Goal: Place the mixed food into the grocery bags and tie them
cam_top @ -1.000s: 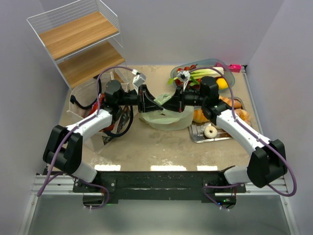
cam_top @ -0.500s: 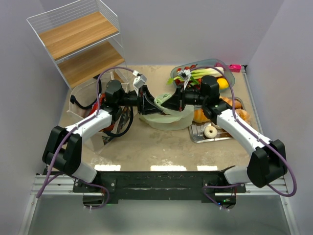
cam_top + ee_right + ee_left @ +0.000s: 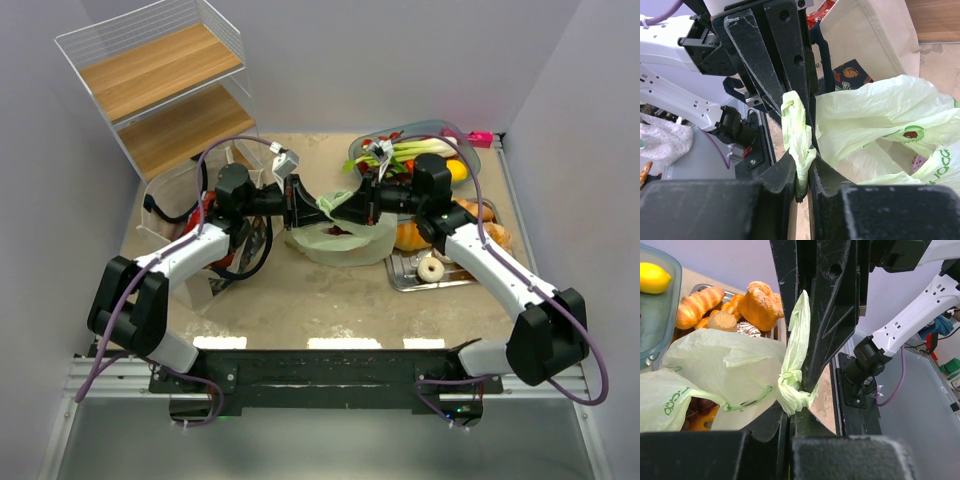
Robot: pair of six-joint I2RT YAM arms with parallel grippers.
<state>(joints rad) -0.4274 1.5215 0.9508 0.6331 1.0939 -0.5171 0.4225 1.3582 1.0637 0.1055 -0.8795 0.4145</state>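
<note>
L gripper (image 3: 792, 415), looser half a sec ago, now clamped on pale-green bag (image 3: 345, 243) handle mid-table. R gripper (image 3: 802, 177) apparently pinches it too, jaws narrow. Left: tote (image 3: 175, 190); right: tray (image 3: 400, 275); bare table (image 3: 300, 300) near.

table (image 3: 300, 300) bears green bag (image 3: 340, 245), tote (image 3: 166, 196), tray (image 3: 410, 281), shelf (image 3: 160, 70).

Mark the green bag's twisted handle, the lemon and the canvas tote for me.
green bag's twisted handle (image 3: 799, 330), left wrist view, on the stretched strip above the knot.
lemon (image 3: 652, 278), left wrist view, middle of its yellow skin.
canvas tote (image 3: 875, 35), right wrist view, on its beige side panel.
</note>
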